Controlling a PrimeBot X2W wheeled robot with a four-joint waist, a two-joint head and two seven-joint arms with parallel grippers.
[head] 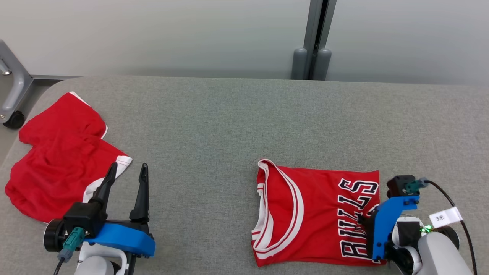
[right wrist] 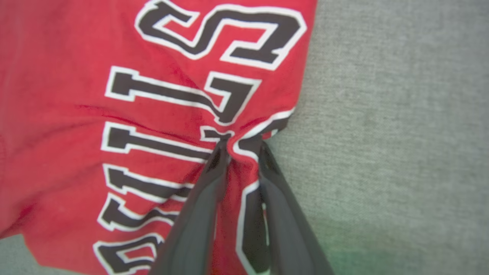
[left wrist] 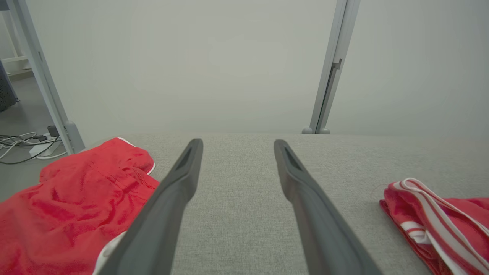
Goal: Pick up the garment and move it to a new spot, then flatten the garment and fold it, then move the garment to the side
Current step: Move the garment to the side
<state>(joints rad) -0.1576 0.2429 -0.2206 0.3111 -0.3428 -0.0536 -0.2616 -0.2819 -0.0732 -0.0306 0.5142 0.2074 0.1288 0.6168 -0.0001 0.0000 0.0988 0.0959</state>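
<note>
Right wrist view: the right gripper [right wrist: 241, 147] pinches the edge of a folded red knit jersey with white-outlined black lettering [right wrist: 68, 114], cloth puckering between its fingers. The garment lies at 5 o'clock on the grey cloth-covered table [head: 214, 114]; crumpled red shorts with white trim [head: 57, 160] sit at 8 o'clock beside the wide-open left gripper [head: 129, 165]. Light and limp, it looks best lifted by all layers at that edge.

Grey cloth-covered table [head: 214, 114] — red shorts [head: 57, 160] lying at left, folded red jersey [head: 317, 214] at right.
</note>
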